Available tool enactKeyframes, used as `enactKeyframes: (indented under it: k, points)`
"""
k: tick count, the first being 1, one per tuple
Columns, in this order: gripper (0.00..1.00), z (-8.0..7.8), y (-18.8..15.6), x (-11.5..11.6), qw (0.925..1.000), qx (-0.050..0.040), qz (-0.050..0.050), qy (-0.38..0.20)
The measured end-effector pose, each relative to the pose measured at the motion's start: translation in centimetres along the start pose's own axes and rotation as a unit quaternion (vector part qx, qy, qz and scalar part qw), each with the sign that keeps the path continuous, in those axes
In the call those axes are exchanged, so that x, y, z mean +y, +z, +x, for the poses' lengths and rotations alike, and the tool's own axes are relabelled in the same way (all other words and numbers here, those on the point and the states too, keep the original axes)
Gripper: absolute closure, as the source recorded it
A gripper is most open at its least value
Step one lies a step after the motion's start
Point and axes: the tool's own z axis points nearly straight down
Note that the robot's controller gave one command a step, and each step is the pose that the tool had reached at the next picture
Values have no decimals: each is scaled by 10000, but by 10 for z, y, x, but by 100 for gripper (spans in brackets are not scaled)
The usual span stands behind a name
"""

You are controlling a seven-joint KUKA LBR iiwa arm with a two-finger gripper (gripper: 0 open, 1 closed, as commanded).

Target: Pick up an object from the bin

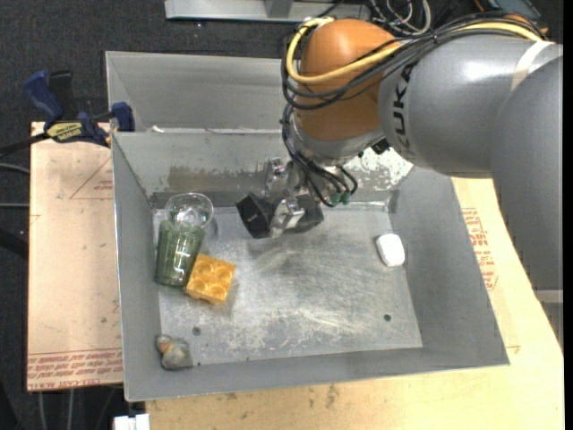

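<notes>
Gripper [288,211] is hanging low near the back wall of the grey metal bin [340,316]; I cannot tell whether it is wide or narrow. What looks like a small black block [253,215] just beside it, toward the left wall, is its own finger. The approach seems to be in hand, and centring over an object comes next. A clear plastic tumbler [181,236] is lying further left.

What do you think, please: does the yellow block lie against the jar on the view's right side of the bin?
Not quite: the yellow block lies against the jar on the view's left side of the bin, as the camera view shows.
</notes>
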Motion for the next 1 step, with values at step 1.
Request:
enactKeyframes:
  k: [1]
  points:
    - [100, 0, 10, -1, 9999, -108, -7, -53]
